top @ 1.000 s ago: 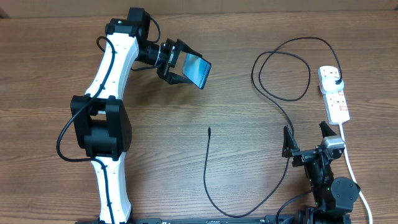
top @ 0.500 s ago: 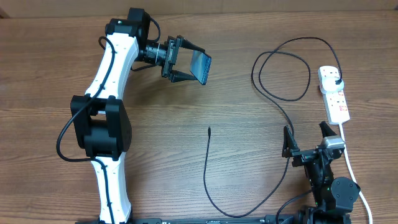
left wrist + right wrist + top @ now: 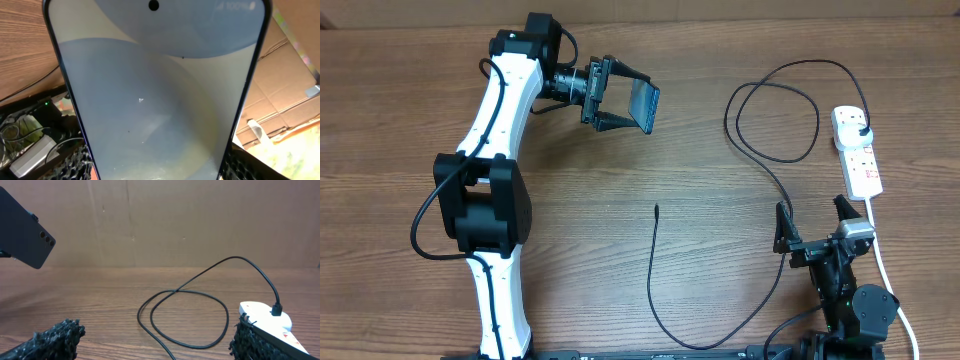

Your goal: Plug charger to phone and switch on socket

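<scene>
The phone (image 3: 643,106) is gripped on its long edges by the left claw (image 3: 632,103) and is held tilted above the tabletop (image 3: 720,290), at 12 o'clock in the overhead view. In the left wrist view the lit, pale screen is seen filling the frame; in the right wrist view its dark back and camera lenses are seen.

The right claw (image 3: 815,225) is held wide open and empty at 4 o'clock, well above the tabletop.

The socket (image 3: 855,150) is laid flat at 3 o'clock, and its white cord (image 3: 885,270) is run toward 5 o'clock. The charger (image 3: 652,270) is plugged into the socket's far outlet, with its cable's black plug (image 3: 861,131) in it. Its cable is looped near 2 o'clock, passed beside the right claw and curved along the near edge. Its free connector tip (image 3: 656,208) is left lying near the centre, well apart from the phone.
</scene>
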Robot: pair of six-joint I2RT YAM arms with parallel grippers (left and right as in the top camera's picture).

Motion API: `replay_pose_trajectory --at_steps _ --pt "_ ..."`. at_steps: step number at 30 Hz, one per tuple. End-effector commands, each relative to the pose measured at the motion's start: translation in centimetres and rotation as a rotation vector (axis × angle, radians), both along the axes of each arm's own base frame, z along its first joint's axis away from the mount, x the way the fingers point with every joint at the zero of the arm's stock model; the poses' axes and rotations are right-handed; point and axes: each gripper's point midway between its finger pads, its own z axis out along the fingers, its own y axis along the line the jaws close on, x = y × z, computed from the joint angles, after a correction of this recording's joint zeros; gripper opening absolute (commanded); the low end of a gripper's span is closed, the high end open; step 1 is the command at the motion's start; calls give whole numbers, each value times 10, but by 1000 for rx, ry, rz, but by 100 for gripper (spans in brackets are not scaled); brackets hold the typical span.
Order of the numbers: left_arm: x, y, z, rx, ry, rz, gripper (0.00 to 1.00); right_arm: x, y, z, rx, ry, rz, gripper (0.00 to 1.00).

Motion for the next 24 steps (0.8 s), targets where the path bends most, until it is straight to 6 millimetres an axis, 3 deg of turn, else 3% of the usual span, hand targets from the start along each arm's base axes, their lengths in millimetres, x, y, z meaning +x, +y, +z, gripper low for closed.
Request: replay_pose_trajectory --at_steps 1,24 --pt "-5 -3 36 -72 -74 -15 4 0 0 -2 3 -3 -3 100" --pt "-6 -4 39 -97 -96 -22 4 0 0 -2 3 -3 -3 100"
